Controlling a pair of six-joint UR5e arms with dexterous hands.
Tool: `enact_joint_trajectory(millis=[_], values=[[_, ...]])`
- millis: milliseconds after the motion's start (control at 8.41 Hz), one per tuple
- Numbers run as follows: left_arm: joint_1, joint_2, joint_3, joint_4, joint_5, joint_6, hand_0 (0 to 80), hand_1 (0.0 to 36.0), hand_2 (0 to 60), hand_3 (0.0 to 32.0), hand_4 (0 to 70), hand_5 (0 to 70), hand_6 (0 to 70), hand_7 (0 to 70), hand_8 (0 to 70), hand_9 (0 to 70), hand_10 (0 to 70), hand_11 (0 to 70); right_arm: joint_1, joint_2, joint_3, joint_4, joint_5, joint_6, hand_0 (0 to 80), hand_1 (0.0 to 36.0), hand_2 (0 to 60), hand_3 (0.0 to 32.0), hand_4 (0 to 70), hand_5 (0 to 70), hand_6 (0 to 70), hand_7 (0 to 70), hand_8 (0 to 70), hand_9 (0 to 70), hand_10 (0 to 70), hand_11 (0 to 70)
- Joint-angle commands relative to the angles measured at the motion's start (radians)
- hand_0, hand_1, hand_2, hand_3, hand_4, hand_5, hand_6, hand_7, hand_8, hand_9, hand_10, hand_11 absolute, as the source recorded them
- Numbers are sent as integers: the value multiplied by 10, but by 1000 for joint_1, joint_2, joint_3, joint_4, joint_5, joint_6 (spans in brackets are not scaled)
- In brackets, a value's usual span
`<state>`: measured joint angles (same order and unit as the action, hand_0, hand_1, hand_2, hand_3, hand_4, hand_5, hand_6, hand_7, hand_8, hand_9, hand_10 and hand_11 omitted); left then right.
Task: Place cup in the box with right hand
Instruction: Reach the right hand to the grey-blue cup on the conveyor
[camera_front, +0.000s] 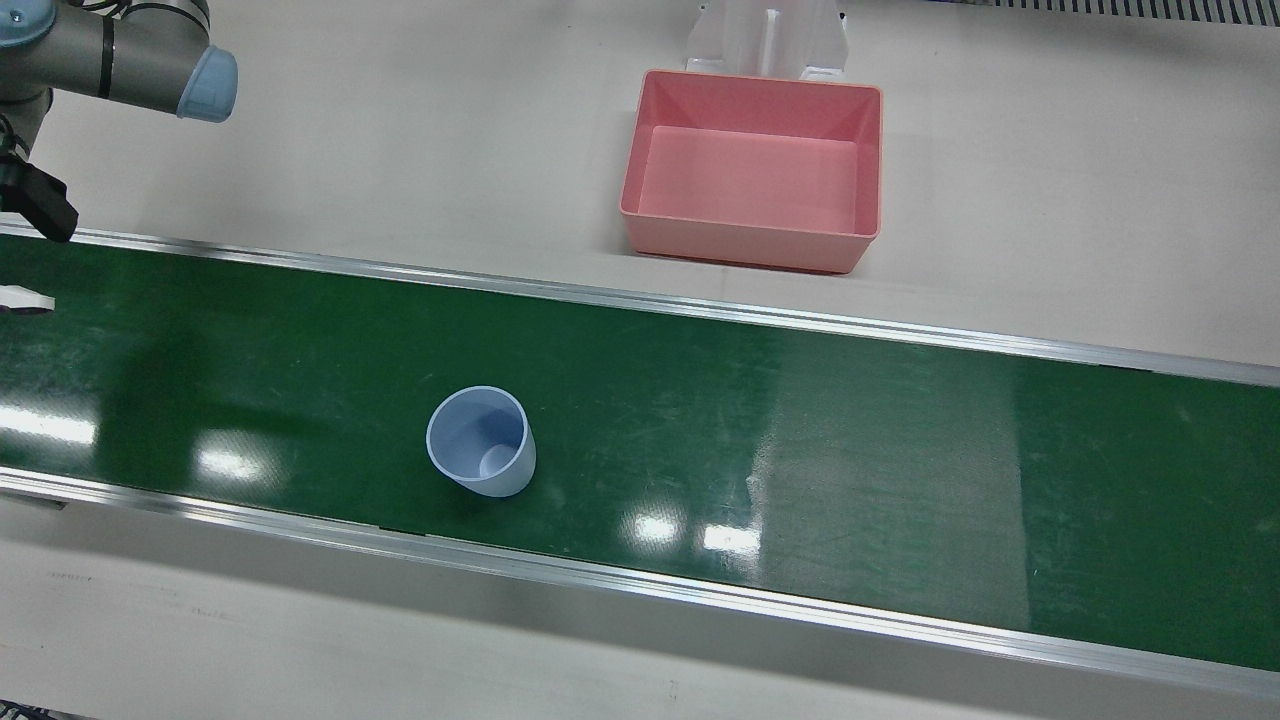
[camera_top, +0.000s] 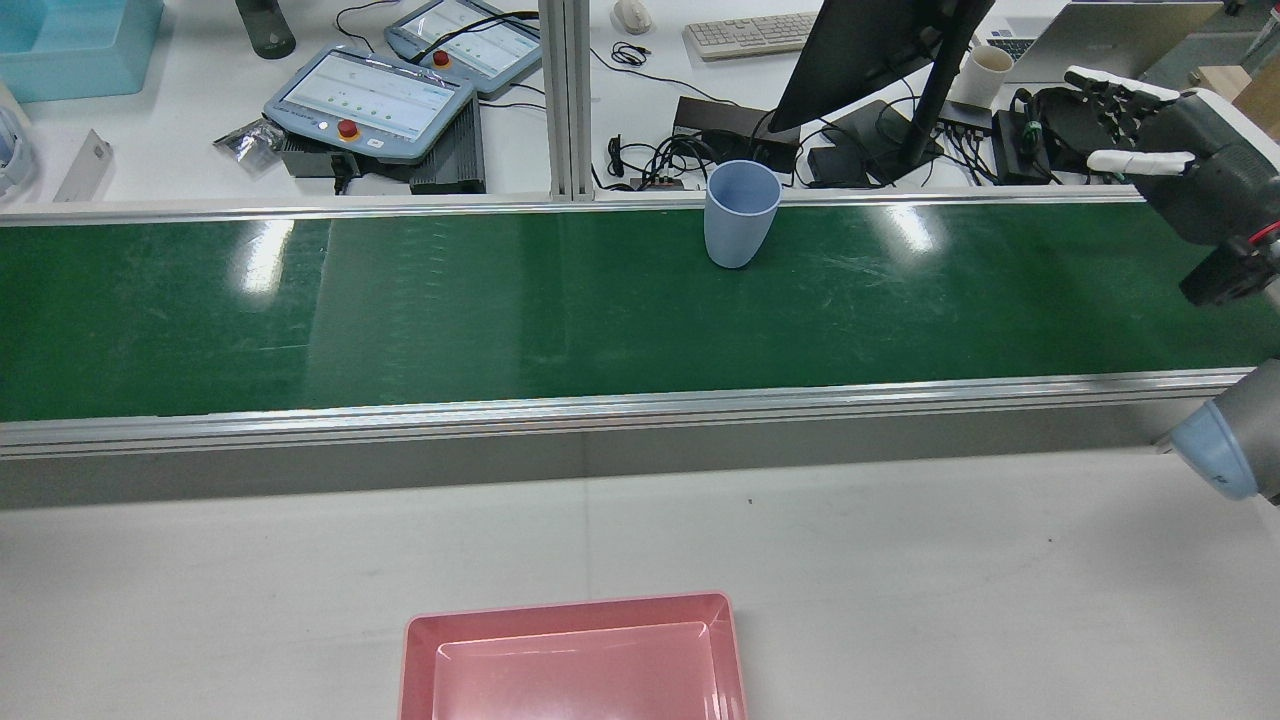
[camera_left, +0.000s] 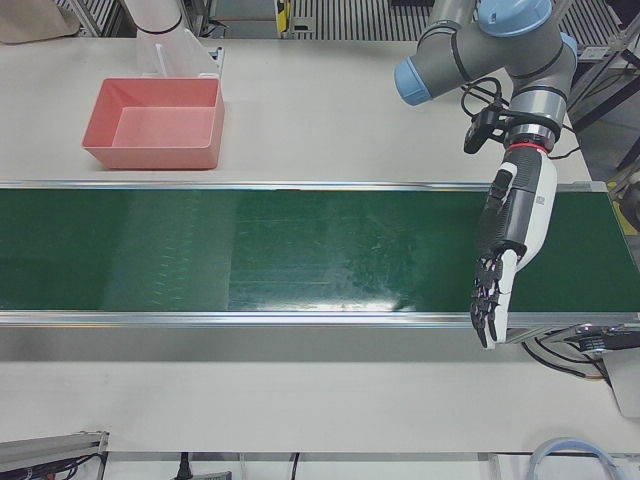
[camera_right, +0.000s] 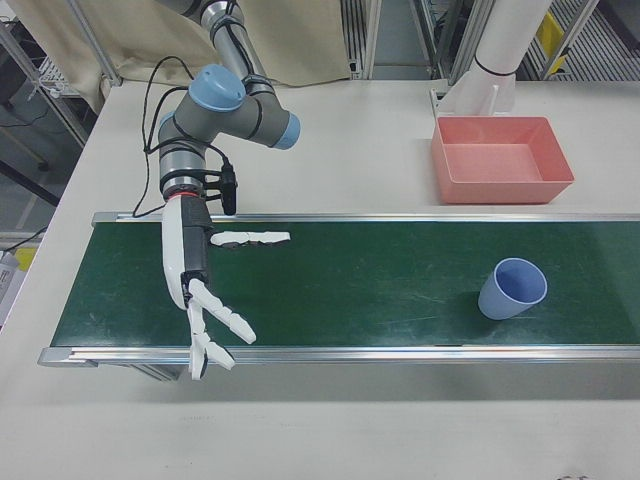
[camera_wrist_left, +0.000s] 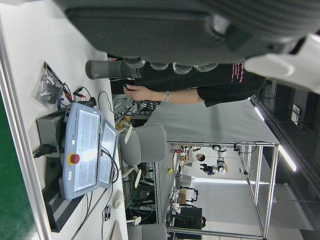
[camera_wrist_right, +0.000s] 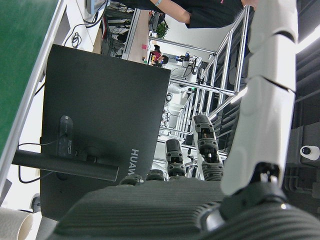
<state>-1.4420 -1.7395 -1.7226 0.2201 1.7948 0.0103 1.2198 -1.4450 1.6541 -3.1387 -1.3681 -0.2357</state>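
Observation:
A light blue cup (camera_front: 481, 441) (camera_top: 741, 213) (camera_right: 511, 288) stands upright on the green conveyor belt (camera_front: 850, 460), near its operator-side edge. The empty pink box (camera_front: 750, 170) (camera_top: 575, 660) (camera_left: 155, 125) (camera_right: 500, 160) sits on the white table on the robot's side of the belt. My right hand (camera_right: 192, 275) (camera_top: 1180, 150) hangs over the far end of the belt, open with fingers spread, well away from the cup. At the belt's opposite end my left hand (camera_left: 510, 245) points nearly sideways, open and holding nothing.
A white pedestal (camera_front: 765, 35) stands right behind the box. Beyond the belt, a desk holds a monitor (camera_top: 880, 50), teach pendants (camera_top: 370, 100), a keyboard and cables. Aluminium rails (camera_front: 640, 300) border the belt. A person in a black shirt (camera_wrist_left: 210, 90) stands past the desk.

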Motion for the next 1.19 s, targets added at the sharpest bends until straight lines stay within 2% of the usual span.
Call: enact_joint_trajectory(millis=[0, 119, 238, 357, 594, 713, 832, 1070], values=[[0, 0, 0, 1, 0, 0, 0, 0, 0, 0, 0, 0, 0, 0, 0, 0, 0, 0, -57, 0, 47, -68, 4, 0, 543, 206, 106, 0, 47, 54, 59, 257, 1, 37, 0, 0], [0, 0, 0, 1, 0, -1, 0, 0, 0, 0, 0, 0, 0, 0, 0, 0, 0, 0, -59, -2, 87, -168, 6, -2, 534, 214, 136, 0, 40, 53, 59, 262, 1, 38, 0, 0], [0, 0, 0, 1, 0, -1, 0, 0, 0, 0, 0, 0, 0, 0, 0, 0, 0, 0, -57, -2, 90, -187, 6, -2, 546, 197, 83, 0, 65, 52, 63, 288, 2, 43, 0, 0], [0, 0, 2, -1, 0, -1, 0, 0, 0, 0, 0, 0, 0, 0, 0, 0, 0, 0, -59, -6, 84, -187, 9, -2, 553, 187, 50, 0, 73, 53, 64, 291, 2, 44, 0, 0], [0, 0, 0, -1, 0, 0, 0, 0, 0, 0, 0, 0, 0, 0, 0, 0, 0, 0, -71, -6, 79, -187, 12, -2, 563, 178, 24, 0, 69, 55, 60, 261, 2, 38, 0, 0], [0, 0, 0, -1, 0, 0, 0, 0, 0, 0, 0, 0, 0, 0, 0, 0, 0, 0, -91, -6, 79, -187, 23, -2, 553, 195, 73, 0, 53, 56, 61, 259, 2, 37, 0, 0], [0, 0, 2, -1, 0, 0, 0, 0, 0, 0, 0, 0, 0, 0, 0, 0, 0, 0, -104, -6, 81, -187, 32, -2, 566, 178, 24, 0, 67, 57, 61, 258, 2, 37, 0, 0], [0, 0, 0, 1, 0, -1, 0, 0, 0, 0, 0, 0, 0, 0, 0, 0, 0, 0, -112, -6, 84, -187, 35, -2, 563, 189, 50, 0, 62, 58, 63, 263, 2, 38, 0, 0]])
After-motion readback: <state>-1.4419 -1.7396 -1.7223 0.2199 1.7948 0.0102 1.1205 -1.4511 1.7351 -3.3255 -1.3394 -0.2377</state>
